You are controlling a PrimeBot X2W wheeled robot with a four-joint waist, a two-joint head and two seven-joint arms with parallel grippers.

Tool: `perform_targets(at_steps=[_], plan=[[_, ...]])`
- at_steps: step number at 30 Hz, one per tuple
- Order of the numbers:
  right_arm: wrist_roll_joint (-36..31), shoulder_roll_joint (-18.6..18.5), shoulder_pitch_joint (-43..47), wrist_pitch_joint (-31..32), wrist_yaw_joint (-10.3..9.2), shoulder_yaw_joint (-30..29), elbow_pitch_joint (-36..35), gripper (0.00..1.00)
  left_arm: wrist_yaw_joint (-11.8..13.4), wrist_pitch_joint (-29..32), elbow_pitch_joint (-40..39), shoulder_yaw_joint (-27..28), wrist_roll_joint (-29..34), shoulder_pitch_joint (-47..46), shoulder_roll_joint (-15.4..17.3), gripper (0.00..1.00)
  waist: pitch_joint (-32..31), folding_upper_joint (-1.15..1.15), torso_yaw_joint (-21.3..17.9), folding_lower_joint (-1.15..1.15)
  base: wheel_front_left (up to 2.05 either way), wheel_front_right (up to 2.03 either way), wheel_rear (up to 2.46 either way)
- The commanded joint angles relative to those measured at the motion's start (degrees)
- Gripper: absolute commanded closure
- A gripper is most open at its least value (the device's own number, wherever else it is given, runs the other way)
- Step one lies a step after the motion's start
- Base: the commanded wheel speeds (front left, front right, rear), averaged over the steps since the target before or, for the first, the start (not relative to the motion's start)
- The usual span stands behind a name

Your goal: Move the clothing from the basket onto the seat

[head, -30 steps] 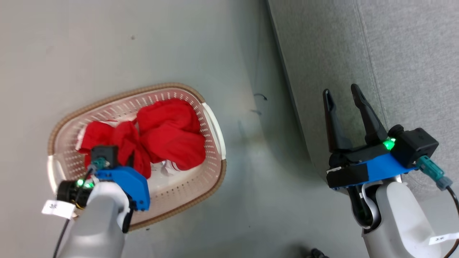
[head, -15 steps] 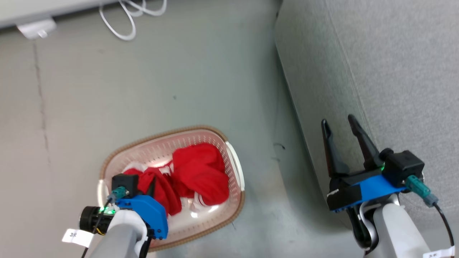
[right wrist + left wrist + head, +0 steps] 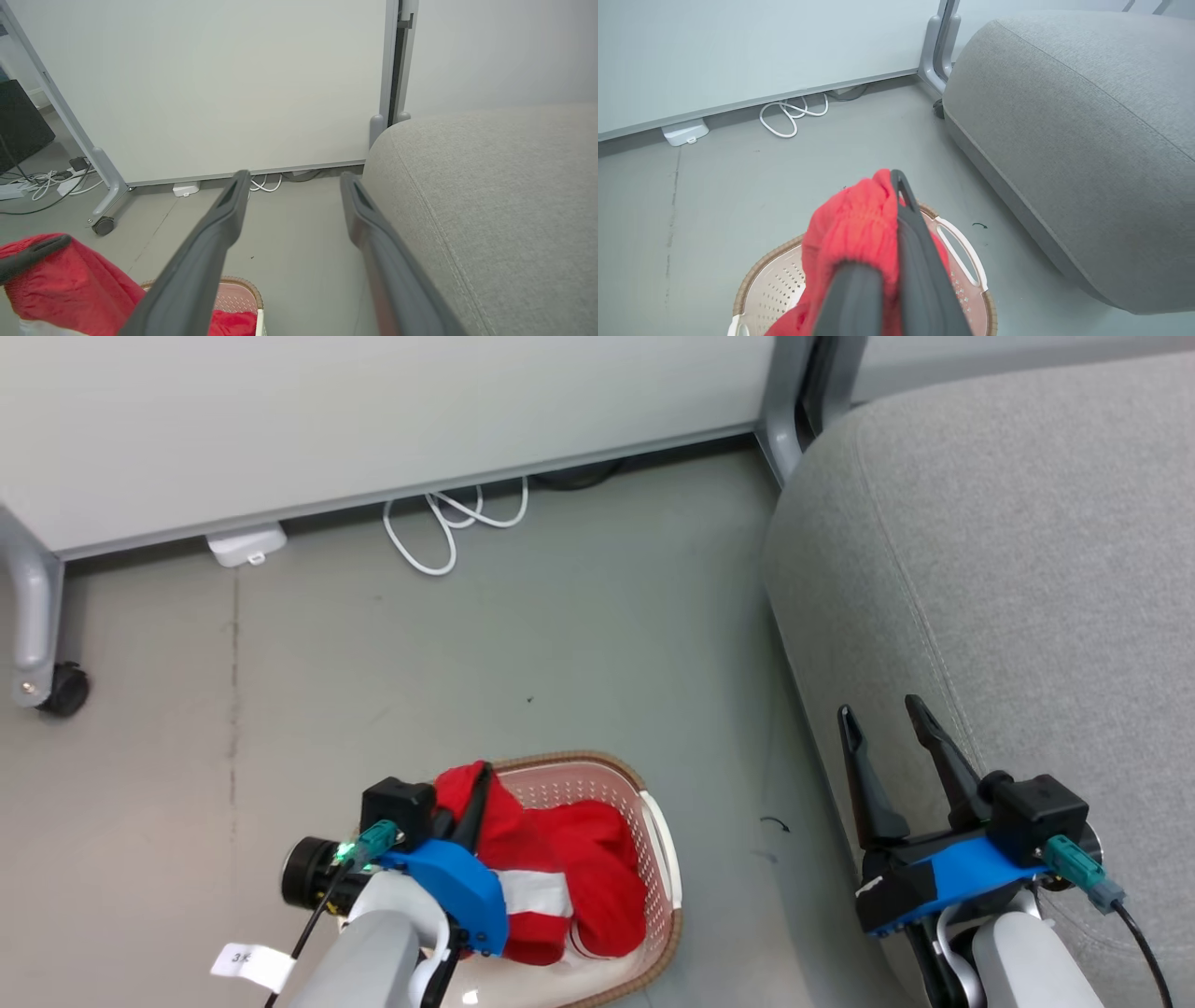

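Grey floor [image 3: 560, 644], white panel [image 3: 373, 420] behind. Left gripper [image 3: 478, 789] is clamped on a red garment [image 3: 513, 826], holding it up over the basket [image 3: 583, 786]. A second garment [image 3: 602, 873] lies inside the basket, which stands on the floor near the sofa [image 3: 1008, 569]. Right gripper [image 3: 878, 709] is spread wide, empty, at the sofa's edge.

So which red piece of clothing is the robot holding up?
The garment pinched in the shut left gripper, raised above the basket; the other garment lies down inside it.
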Motion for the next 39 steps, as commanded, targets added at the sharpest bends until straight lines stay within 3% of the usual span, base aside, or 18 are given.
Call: perform_targets(at_steps=[1,19,39], plan=[[-0.15,-0.21,0.87,0.14,0.03,0.05,-0.04,0.0,-0.04,-0.28,-1.33,-1.16,-0.44,-0.55,0.0,1.0,-1.5,0.0,1.07,0.01,0.0,0.0,0.0],[0.44,-0.2,2.49,1.57,0.03,1.44,-0.08,0.0,-0.05,3.21,-9.73,-14.56,-8.3,-13.88,-0.06,1.0,-5.62,0.0,2.26,0.01,0.0,0.0,0.0],[0.36,-0.21,3.53,3.55,0.03,4.91,-2.01,0.0,0.42,3.81,-13.87,-22.96,-16.09,-22.99,-0.28,1.0,-8.19,0.0,3.26,0.01,0.0,0.0,0.0]])
